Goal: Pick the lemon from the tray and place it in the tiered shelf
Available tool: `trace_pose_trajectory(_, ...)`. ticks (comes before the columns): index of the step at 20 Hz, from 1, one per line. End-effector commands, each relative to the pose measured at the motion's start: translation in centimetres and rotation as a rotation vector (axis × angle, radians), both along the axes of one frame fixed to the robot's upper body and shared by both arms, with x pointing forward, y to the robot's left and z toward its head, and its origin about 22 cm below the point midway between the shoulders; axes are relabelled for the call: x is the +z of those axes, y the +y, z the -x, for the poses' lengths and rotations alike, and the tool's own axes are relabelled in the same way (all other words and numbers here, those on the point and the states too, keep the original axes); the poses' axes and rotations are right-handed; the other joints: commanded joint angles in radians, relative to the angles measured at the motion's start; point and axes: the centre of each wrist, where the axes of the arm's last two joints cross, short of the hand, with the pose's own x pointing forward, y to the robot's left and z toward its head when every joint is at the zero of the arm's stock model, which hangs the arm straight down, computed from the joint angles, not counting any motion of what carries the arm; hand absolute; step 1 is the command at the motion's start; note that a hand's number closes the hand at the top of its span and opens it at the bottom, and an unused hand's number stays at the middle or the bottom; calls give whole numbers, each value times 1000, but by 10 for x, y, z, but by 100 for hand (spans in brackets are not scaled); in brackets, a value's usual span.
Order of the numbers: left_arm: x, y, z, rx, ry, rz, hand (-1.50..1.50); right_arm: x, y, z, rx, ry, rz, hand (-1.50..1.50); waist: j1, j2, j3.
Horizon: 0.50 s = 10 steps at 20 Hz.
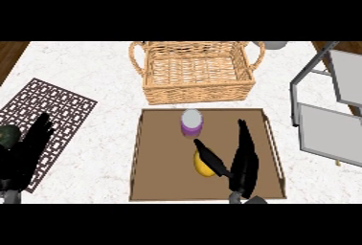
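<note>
1. The worktop is pale and marbled; it carries everything, and the tray serves as landmark below.
2. The tray is brown and flat-bottomed with low walls, at the worktop's near middle.
3. The tiered shelf, grey-framed with pale panels, stands just right of the tray; the goal lies a short sideways carry away.
4. A wicker basket sits just beyond the tray's far wall; a patterned mat lies well left of the tray.
5. The right hand hangs over the tray's right half, fingers long and nearly straight, thumb angled left across the lemon; I judge it spread wide and grasping nothing yet; whether the thumb touches the fruit I cannot tell.
6. The left hand rests left of the tray over the mat's near edge, fingers straight, holding nothing.
7. A purple cup with a pale top stands inside the tray, just beyond the lemon.
8. The lemon lies in the tray's middle, partly hidden under the thumb.
9. Risks, as I judge them: the round lemon may roll from closing fingers and slip free; the cup stands close and a lifting hand could tip it; the shelf's frame could catch the hand during the sideways carry.
</note>
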Motion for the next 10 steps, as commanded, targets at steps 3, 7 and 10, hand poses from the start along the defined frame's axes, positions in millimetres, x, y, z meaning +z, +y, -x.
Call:
trace_pose_trajectory(3, 3, -4, -4, -18, -7, 5, 0, -15, 7, 9, 109, 373, 204, -150, 11, 7, 1)
trace_pose_trajectory(7, 6, 5, -2, -19, -6, -9, 0, 9, 25, -3, 134, 519, 326, -150, 19, 2, 3)
trace_pose_trajectory(10, 6, -5, -7, -21, -17, 0, 0, 37, 48, -9, 120, 585, 421, -150, 12, 3, 7)
